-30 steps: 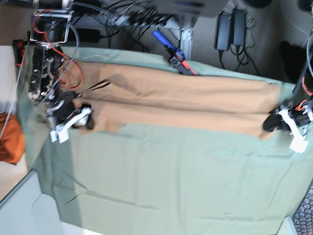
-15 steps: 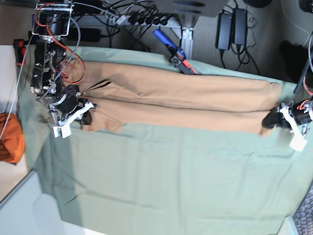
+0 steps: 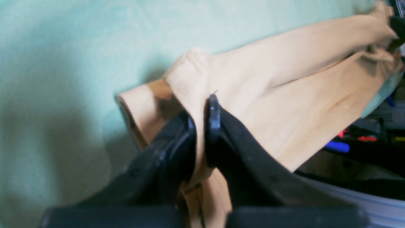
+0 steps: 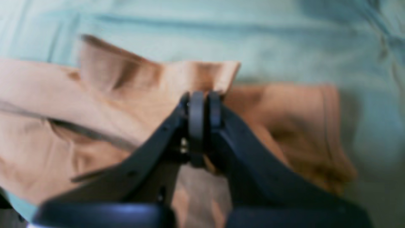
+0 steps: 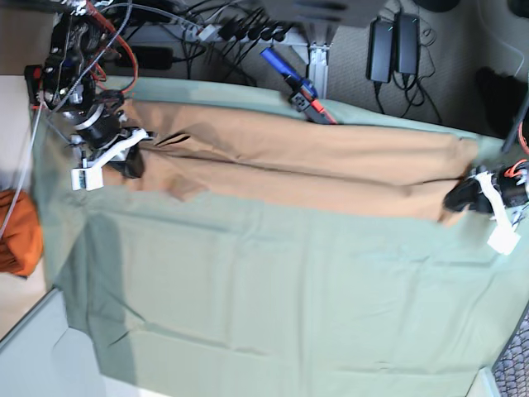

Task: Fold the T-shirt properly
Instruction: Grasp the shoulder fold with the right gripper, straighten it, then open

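**With Both Ends Pinched, T-shirt Lies Stretched Across the Sheet**

While the tan T-shirt lies as a long folded band along the far side of the pale green sheet covering the tabletop, each arm grips one end of it. The left hand has its black fingers pressed together on a fold of the cloth at the band's end, at the right of the base view. The right hand is likewise clamped onto a bunched edge, at the left of the base view. An orange cloth bundle sits beside the sheet, apart from the shirt.
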Robot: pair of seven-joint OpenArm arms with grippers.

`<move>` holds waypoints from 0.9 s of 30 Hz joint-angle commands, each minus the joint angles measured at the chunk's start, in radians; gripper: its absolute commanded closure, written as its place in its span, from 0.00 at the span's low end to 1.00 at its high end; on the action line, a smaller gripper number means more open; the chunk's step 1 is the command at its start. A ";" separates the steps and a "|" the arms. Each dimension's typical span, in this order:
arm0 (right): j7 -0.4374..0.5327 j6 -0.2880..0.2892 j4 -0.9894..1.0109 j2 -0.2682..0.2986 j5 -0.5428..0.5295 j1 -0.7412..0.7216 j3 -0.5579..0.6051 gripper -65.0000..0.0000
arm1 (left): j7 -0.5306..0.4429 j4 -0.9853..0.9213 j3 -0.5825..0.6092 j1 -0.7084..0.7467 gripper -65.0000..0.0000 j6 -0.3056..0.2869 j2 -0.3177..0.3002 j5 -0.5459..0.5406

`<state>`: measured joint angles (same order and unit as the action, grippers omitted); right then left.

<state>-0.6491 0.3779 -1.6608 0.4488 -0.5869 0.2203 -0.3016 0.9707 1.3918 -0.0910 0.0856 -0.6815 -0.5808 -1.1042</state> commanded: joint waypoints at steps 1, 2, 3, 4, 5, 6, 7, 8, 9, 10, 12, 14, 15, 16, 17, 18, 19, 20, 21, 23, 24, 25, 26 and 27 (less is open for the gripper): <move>0.019 0.098 -0.019 0.019 -0.012 0.000 -0.011 1.00 | -0.024 0.015 -0.008 -0.016 1.00 -0.017 -0.021 -0.013; 0.019 0.098 -0.019 0.019 -0.012 0.012 -0.011 1.00 | -0.025 0.015 -0.008 -0.016 1.00 -0.017 -0.021 -0.012; 0.019 0.098 -0.019 0.019 -0.013 0.024 -0.011 1.00 | -0.024 0.015 -0.008 -0.016 1.00 -0.017 -0.021 -0.012; 0.019 0.098 -0.019 0.019 -0.012 0.037 -0.011 1.00 | -0.024 0.015 -0.008 -0.016 1.00 -0.017 -0.021 -0.011; 0.019 0.098 -0.019 0.019 -0.013 0.046 -0.011 1.00 | -0.025 0.015 -0.008 -0.016 0.92 -0.017 -0.021 -0.008; 0.019 0.098 -0.020 0.019 -0.014 0.056 -0.011 1.00 | -0.029 0.015 -0.008 -0.016 0.84 -0.017 -0.021 0.000; 0.019 0.097 -0.020 0.019 -0.019 0.061 -0.011 1.00 | -0.033 0.015 -0.008 -0.016 0.77 -0.017 -0.021 0.010; 0.019 0.097 -0.020 0.018 -0.021 0.068 -0.011 1.00 | -0.032 0.015 -0.008 -0.016 0.70 -0.017 -0.021 0.019; 0.019 0.097 -0.020 0.018 -0.025 0.073 -0.011 1.00 | -0.032 0.015 -0.008 -0.016 0.63 -0.017 -0.021 0.026; 0.019 0.097 -0.019 0.017 -0.026 0.076 -0.011 1.00 | -0.032 0.015 -0.008 -0.015 0.58 -0.017 -0.021 0.032; 0.019 0.097 -0.019 0.015 -0.023 0.077 -0.011 1.00 | -0.032 0.015 -0.008 -0.013 0.54 -0.017 -0.021 0.033; 0.019 0.097 -0.019 0.016 -0.022 0.076 -0.011 0.80 | -0.032 0.015 -0.008 -0.013 0.53 -0.017 -0.021 0.036; 0.019 0.097 -0.019 0.015 -0.022 0.077 -0.011 0.63 | -0.032 0.015 -0.008 -0.013 0.52 -0.017 -0.024 0.043; 0.018 0.097 -0.019 0.015 -0.020 0.077 -0.011 0.49 | -0.031 0.015 -0.008 -0.013 0.47 -0.017 -0.026 0.053; 0.013 0.097 -0.020 0.016 -0.014 0.076 -0.011 0.40 | -0.031 0.015 -0.008 -0.011 0.40 -0.017 -0.033 0.071; 0.008 0.097 -0.020 0.016 -0.014 0.076 -0.011 0.38 | -0.031 0.015 -0.008 -0.010 0.34 -0.017 -0.041 0.086; 0.008 0.097 -0.020 0.015 -0.015 0.076 -0.011 0.38 | -0.032 0.015 -0.008 -0.006 0.30 -0.017 -0.051 0.095; 0.008 0.097 -0.020 0.014 -0.015 0.076 -0.012 0.38 | -0.032 0.015 -0.008 0.000 0.28 -0.017 -0.061 0.095; 0.009 0.097 -0.020 0.013 -0.015 0.076 -0.011 0.38 | -0.032 0.015 -0.008 0.007 0.28 -0.017 -0.069 0.095; 0.012 0.097 -0.020 0.013 -0.016 0.076 -0.011 0.38 | -0.032 0.015 -0.008 0.021 0.28 -0.017 -0.079 0.095; 0.012 0.097 -0.020 0.013 -0.015 0.074 -0.012 0.38 | -0.032 0.015 -0.008 0.027 0.28 -0.017 -0.082 0.095; 0.013 0.097 -0.020 0.013 -0.016 0.074 -0.011 0.38 | -0.032 0.015 -0.008 0.032 0.28 -0.017 -0.082 0.095; 0.013 0.097 -0.020 0.013 -0.016 0.073 -0.011 0.38 | -0.032 0.015 -0.008 0.035 0.28 -0.017 -0.082 0.094; 0.013 0.097 -0.020 0.013 -0.019 0.074 -0.011 0.38 | -0.032 0.015 -0.008 0.042 0.28 -0.017 -0.081 0.089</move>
<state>-0.6548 0.3779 -1.6642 0.4461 -0.5983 0.2996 -0.3019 0.9447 1.3922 -0.0925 0.1329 -0.6815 -0.6430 -1.0008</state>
